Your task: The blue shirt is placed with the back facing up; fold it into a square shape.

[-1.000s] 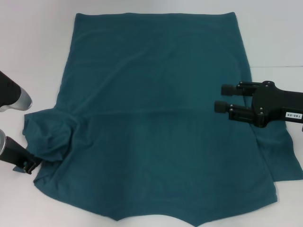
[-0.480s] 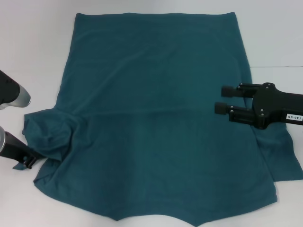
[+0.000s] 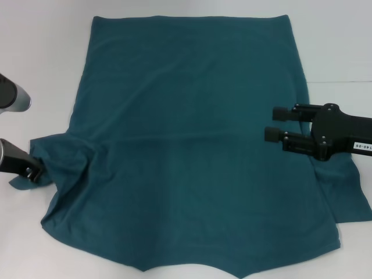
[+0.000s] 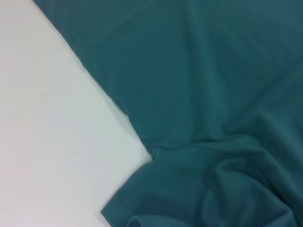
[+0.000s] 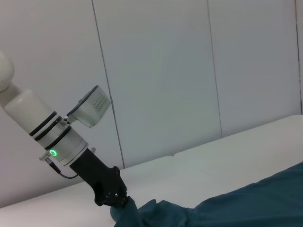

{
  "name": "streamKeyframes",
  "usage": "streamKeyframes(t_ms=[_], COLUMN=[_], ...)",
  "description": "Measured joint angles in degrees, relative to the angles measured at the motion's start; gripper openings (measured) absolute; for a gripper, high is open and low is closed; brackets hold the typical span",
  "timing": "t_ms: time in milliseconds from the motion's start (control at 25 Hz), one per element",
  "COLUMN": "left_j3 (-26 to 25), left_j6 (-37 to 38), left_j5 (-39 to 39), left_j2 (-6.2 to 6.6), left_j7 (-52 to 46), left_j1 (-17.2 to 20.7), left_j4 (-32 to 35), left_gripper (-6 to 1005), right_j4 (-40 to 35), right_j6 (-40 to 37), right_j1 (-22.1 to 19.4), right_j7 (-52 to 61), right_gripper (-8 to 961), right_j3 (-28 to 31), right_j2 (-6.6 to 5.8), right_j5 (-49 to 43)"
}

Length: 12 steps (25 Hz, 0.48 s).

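1. Shirt position: the blue shirt (image 3: 192, 145) lies spread flat on the white table (image 3: 46, 52), plain back up, hem edge far from the robot, collar end near. The sleeve on the robot's left (image 3: 58, 165) is bunched and slack; the opposite sleeve (image 3: 349, 192) lies flat.

2. Left gripper (image 3: 34, 171): low at the table edge of the left sleeve, fingers pinched on the sleeve fabric. The right wrist view confirms cloth gathered at its tip (image 5: 116, 201).

3. Right gripper (image 3: 278, 122): hovering above the right side of the shirt, fingers spread apart with a clear gap, holding nothing.

4. Step in hand, as judged: carrying the slack left sleeve toward the hem to fold it inward over the body.

5. Recommended practice: keep the pinch firm, lift only enough to clear the cloth, carry the sleeve across in a straight line so the fold edge runs parallel to the side seam, and release only once it lies flat.

6. Risk: dragging may shift the whole shirt and skew the square.
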Motion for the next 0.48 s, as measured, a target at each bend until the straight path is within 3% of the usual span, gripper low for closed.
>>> streamKeyframes(t_ms=[480], left_j3=[6.1], left_j6=[-2.0], left_j5=[-0.2], left_j2=[-0.52], left_j7=[-0.9], left_j1=[-0.5], left_j4=[2.6], left_gripper=[39], right_j4=[0.0], right_j6=[-0.5], right_j1=[-0.6], right_j7=[0.1], right_gripper=[584], right_j3=[0.0], right_j2=[0.09], right_j5=[0.0])
